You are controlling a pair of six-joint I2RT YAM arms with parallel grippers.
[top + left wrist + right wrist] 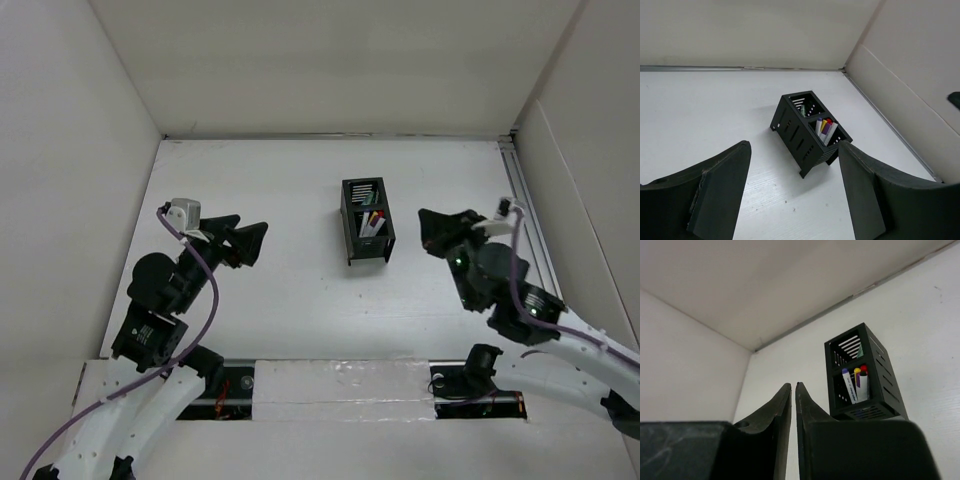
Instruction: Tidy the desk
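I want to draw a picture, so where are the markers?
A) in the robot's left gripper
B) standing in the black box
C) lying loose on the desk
B: the markers stand upright in one compartment of the black mesh organizer, and none lie on the desk.

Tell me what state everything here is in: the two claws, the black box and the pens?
left gripper: open wide, holding nothing.
right gripper: shut, nothing between its fingers.
black mesh organizer: standing upright on the desk, apart from both grippers.
markers: standing in the organizer's near compartment, coloured ends up.
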